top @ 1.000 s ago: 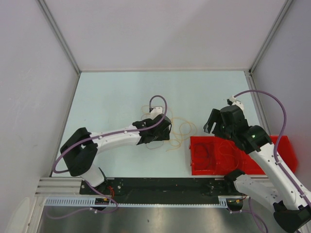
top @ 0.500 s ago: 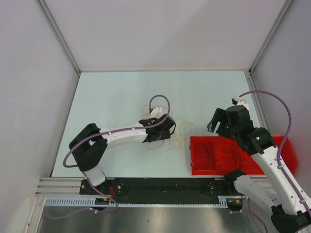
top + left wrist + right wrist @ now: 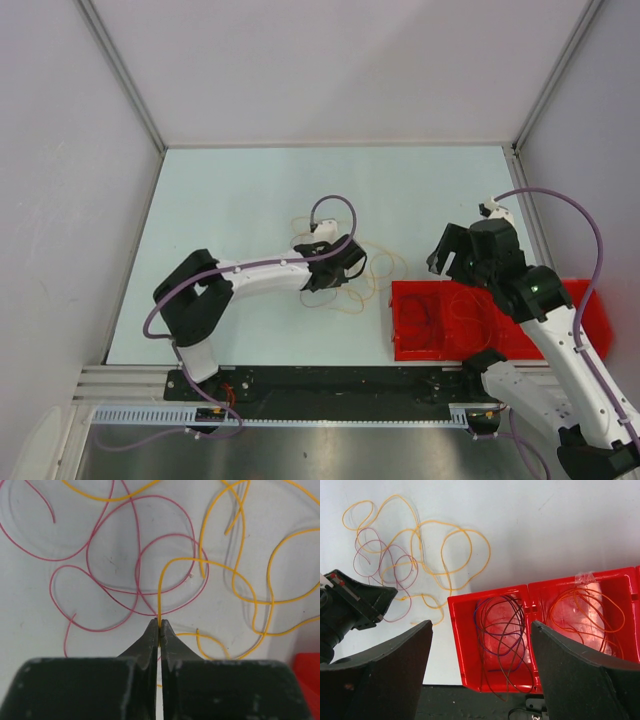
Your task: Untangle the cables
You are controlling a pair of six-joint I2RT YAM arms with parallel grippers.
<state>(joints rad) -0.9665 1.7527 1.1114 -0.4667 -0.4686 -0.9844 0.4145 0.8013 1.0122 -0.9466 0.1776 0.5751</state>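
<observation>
Left wrist only: I see left gripper (image 3: 159, 626) pinched tight on yellow cable (image 3: 160, 592), strand running straight away from tips, pink cable (image 3: 115, 545) looping alongside. Top: tangle (image 3: 375, 270) mid-desk (image 3: 240, 190), just left of bin (image 3: 430, 352). Right wrist only: right gripper (image 3: 481, 630) spread wide, empty; bin holds dark loops (image 3: 500, 625), orange loops (image 3: 590, 615).

You see the left gripper (image 3: 338, 268) over the cables (image 3: 380, 268) at frame centre; the right gripper (image 3: 448, 266) hangs by the red bin (image 3: 398, 322), lower right.
</observation>
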